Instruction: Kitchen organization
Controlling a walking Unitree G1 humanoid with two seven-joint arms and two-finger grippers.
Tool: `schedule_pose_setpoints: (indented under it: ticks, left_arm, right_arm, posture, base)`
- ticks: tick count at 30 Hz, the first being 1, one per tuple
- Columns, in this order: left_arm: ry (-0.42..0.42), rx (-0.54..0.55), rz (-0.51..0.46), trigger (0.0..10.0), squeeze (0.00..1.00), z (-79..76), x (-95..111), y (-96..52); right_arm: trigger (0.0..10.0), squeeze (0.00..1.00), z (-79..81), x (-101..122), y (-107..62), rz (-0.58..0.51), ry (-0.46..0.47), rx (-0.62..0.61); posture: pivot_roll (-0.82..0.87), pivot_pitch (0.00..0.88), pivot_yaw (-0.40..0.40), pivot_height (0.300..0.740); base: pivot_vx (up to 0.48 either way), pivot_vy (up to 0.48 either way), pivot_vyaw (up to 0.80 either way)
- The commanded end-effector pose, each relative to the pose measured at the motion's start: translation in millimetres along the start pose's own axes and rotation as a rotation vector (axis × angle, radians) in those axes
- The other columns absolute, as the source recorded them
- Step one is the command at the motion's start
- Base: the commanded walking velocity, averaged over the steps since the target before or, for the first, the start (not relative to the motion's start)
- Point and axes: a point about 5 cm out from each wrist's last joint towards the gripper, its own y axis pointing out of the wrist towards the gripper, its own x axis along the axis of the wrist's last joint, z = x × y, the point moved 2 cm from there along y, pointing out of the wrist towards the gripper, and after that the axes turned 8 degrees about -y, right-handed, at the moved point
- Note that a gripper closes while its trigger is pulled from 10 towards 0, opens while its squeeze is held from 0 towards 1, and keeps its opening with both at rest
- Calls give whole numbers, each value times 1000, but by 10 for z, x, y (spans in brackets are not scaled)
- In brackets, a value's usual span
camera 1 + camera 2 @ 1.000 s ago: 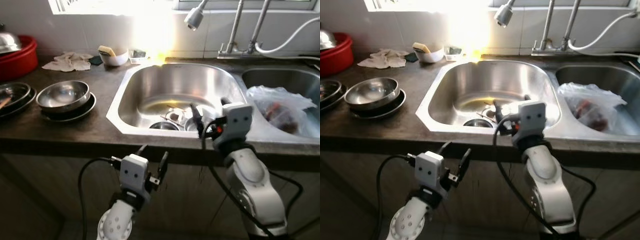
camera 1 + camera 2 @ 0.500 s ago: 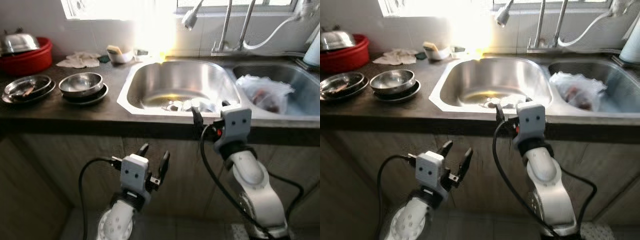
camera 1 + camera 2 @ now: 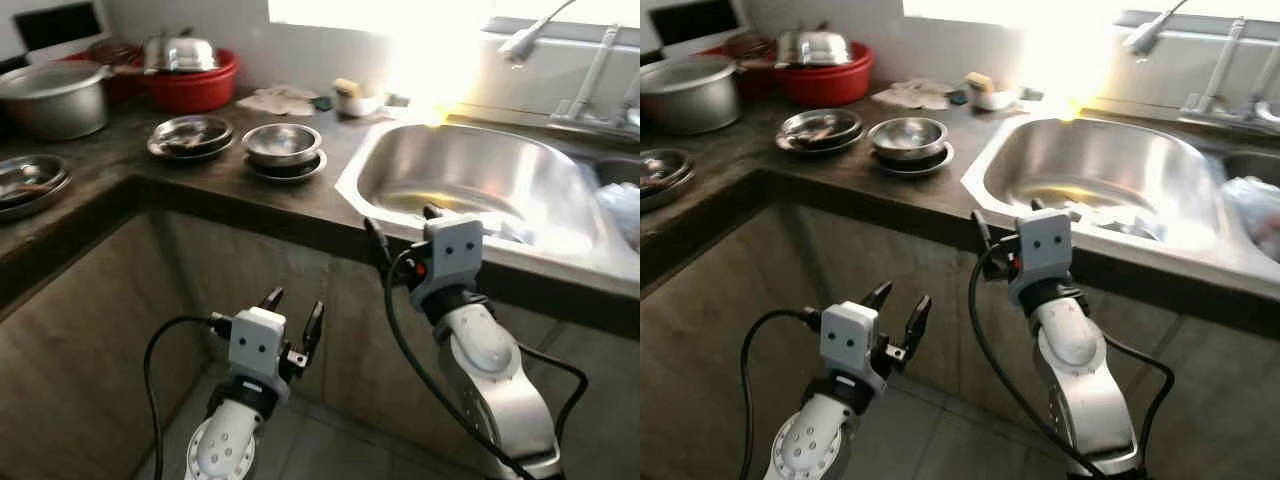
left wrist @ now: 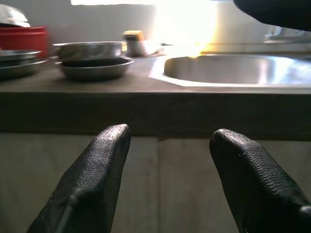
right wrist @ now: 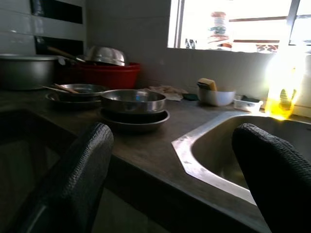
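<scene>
Both grippers, left gripper (image 3: 292, 312) and right gripper (image 3: 398, 232), are hanging empty, jaws wide; steel bowls (image 3: 283, 148) are sitting unsorted on the counter (image 3: 200, 185).

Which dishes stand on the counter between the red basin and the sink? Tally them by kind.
Steel plates: 2, each under a steel bowl
Steel bowls: 2
White bowl: 1
Total: 5

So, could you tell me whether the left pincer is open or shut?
Open: the left pincer has its two fingers spread, holding nothing.
</scene>
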Motion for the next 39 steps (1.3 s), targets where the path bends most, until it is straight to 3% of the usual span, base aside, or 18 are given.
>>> schedule_pose_setpoints:
  ticks: [1,6,20,39]
  left_arm:
    - [9,-3,13,10000,0,-26,-16,12]
    - [16,3,19,10000,0,-8,-26,11]
    - [21,-1,27,10000,0,-5,-38,14]
    - [15,11,38,10000,0,3,-62,10]
  right_arm:
    - [10000,0,-41,12,10,-3,-8,-13]
    - [10000,0,-43,11,35,-3,-6,-12]
    - [10000,0,-60,19,99,-8,1,-13]
    - [10000,0,-224,89,244,-40,-24,-51]
  posture:
    - [48,81,-30,740]
    - [49,80,-26,740]
    - [48,79,-20,740]
    - [49,72,-23,740]
  base:
    - [0,0,800]
    - [244,0,775]
    - [316,0,0]
    - [344,0,0]
